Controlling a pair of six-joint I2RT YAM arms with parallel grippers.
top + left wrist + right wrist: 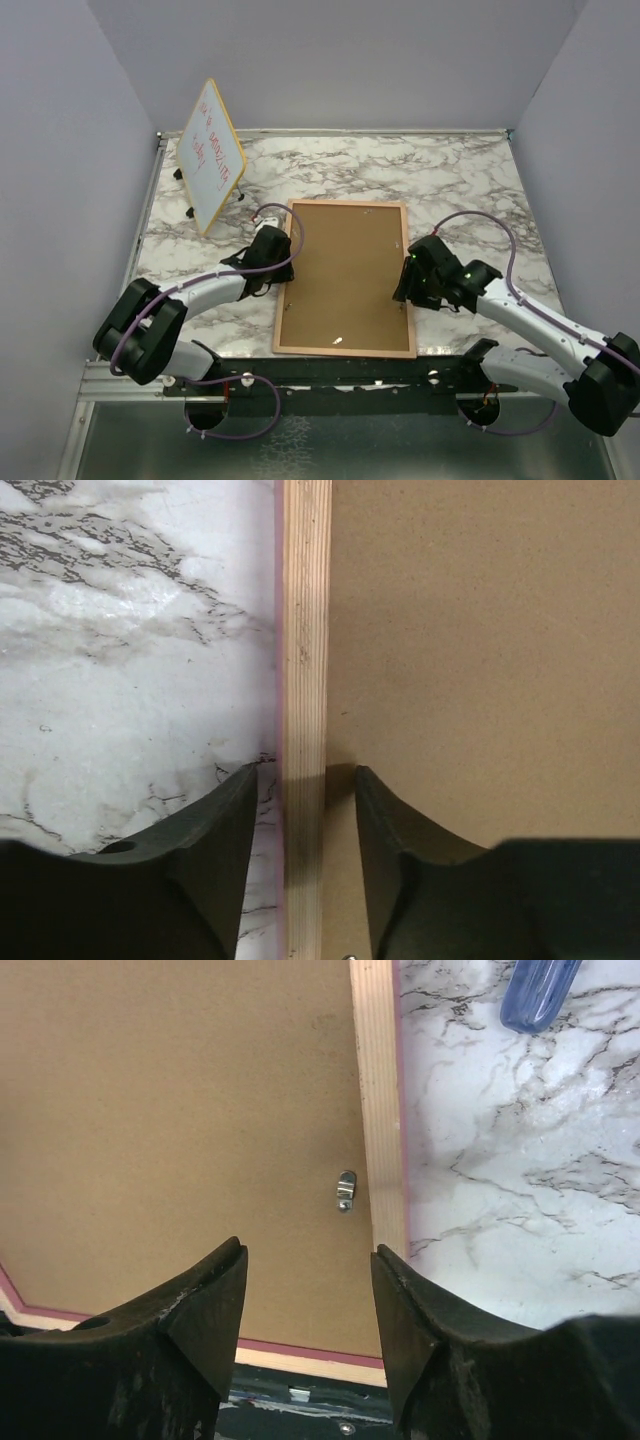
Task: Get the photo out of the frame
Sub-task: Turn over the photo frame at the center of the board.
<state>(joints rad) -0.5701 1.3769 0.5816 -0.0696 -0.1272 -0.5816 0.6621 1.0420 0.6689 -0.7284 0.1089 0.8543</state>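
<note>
The frame [345, 275] lies face down on the marble table, its brown fibreboard back [480, 630] facing up. The photo is hidden under that back. My left gripper [286, 264] sits at the frame's left edge. In the left wrist view the left gripper [305, 775] is open and straddles the pale wooden rail [305, 630], with a small gap on each side. My right gripper [408, 285] hovers at the right edge. In the right wrist view the right gripper [308, 1250] is open over the back, beside the right rail [378, 1110]. A small metal clip [345, 1190] lies just ahead of it.
A yellow-edged whiteboard [212, 155] with red writing stands tilted at the back left. A blue translucent object [540, 990] lies on the marble right of the frame. The frame's near edge reaches the table's front rail [330, 375].
</note>
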